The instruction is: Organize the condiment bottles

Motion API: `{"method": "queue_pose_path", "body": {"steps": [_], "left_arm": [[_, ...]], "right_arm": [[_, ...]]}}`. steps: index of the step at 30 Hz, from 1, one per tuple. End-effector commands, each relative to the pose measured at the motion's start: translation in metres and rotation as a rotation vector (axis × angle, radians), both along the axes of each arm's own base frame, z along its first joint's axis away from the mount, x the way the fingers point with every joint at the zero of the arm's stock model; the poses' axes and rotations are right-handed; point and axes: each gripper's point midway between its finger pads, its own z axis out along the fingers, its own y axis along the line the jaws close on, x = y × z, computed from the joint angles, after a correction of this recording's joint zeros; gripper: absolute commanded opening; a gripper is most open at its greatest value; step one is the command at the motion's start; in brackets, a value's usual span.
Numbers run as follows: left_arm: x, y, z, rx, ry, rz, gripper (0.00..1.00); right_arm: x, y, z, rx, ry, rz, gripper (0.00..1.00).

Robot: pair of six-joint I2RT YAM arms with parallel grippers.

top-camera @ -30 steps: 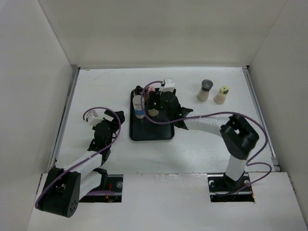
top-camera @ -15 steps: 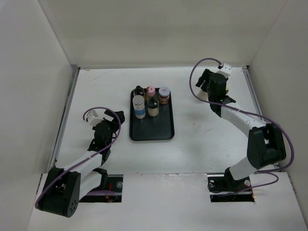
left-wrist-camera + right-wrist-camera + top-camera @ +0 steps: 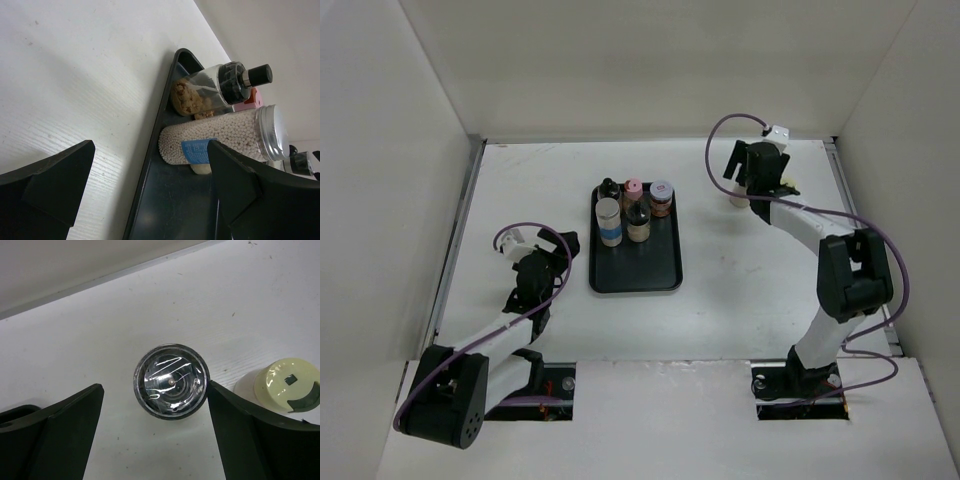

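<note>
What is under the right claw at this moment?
A jar stands below the open right claw; its shiny grey cap hides its body. A pale yellow-capped bottle stands beside.

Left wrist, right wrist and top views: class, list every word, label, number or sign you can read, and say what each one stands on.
No text can be read anywhere.
Blue label on the bead-filled bottle: blurred, nothing legible.
Pale yellow cap: a dark slot, no letters.
Clear-topped jar: only glare.
Top view: bottles on the tray are too small to read.
</note>
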Motion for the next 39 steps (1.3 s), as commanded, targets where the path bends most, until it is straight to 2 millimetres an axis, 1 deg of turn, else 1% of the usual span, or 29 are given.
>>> {"method": "queue_pose_path", "body": {"steps": [1,5,8,10,13,14,17,23,25,27,29,31,32,34,39], "left_arm": [[0.006,-0.002,0.014,-0.012,-0.047,-0.003,1.00],[0.007,0.001,0.013,-0.013,-0.046,0.007,1.00],[0.007,-0.001,0.013,-0.013,-0.043,0.002,1.00],[0.007,0.001,0.014,-0.012,-0.047,0.007,1.00],[0.007,0.001,0.012,-0.013,-0.043,0.007,1.00],[0.007,0.000,0.012,-0.014,-0.041,0.006,1.00],[0.007,-0.001,0.013,-0.015,-0.043,0.001,1.00],[0.007,-0.001,0.013,-0.015,-0.043,0.003,1.00],[0.007,0.001,0.014,-0.014,-0.047,0.005,1.00],[0.006,0.001,0.014,-0.013,-0.049,0.010,1.00],[0.007,0.000,0.013,-0.013,-0.044,0.004,1.00],[0.007,-0.002,0.013,-0.013,-0.043,-0.002,1.00],[0.007,-0.003,0.013,-0.012,-0.043,-0.004,1.00],[0.007,-0.002,0.015,-0.011,-0.049,0.000,1.00],[0.007,-0.003,0.013,-0.014,-0.044,-0.005,1.00]], "right_arm": [[0.013,-0.010,0.001,-0.043,0.003,-0.023,0.90],[0.016,-0.012,-0.004,-0.066,0.018,-0.039,0.89],[0.017,-0.019,-0.005,-0.106,0.024,-0.060,0.89],[0.015,-0.025,-0.001,-0.122,0.009,-0.090,0.88],[0.015,-0.026,0.004,-0.133,-0.004,-0.093,0.88],[0.016,-0.027,0.003,-0.145,0.002,-0.092,0.89],[0.019,-0.025,0.000,-0.154,0.014,-0.079,0.88],[0.026,-0.015,-0.005,-0.123,0.023,-0.040,0.84],[0.028,-0.018,-0.005,-0.117,0.021,-0.044,0.80],[0.029,-0.017,-0.002,-0.111,0.009,-0.039,0.71],[0.029,-0.017,0.005,-0.123,-0.011,-0.037,0.61],[0.027,-0.019,0.019,-0.149,-0.059,-0.043,0.53],[0.023,-0.017,0.027,-0.157,-0.089,-0.046,0.51],[0.015,-0.006,0.037,-0.157,-0.131,-0.033,0.49],[-0.021,0.033,0.055,-0.117,-0.184,0.053,0.49]]}}
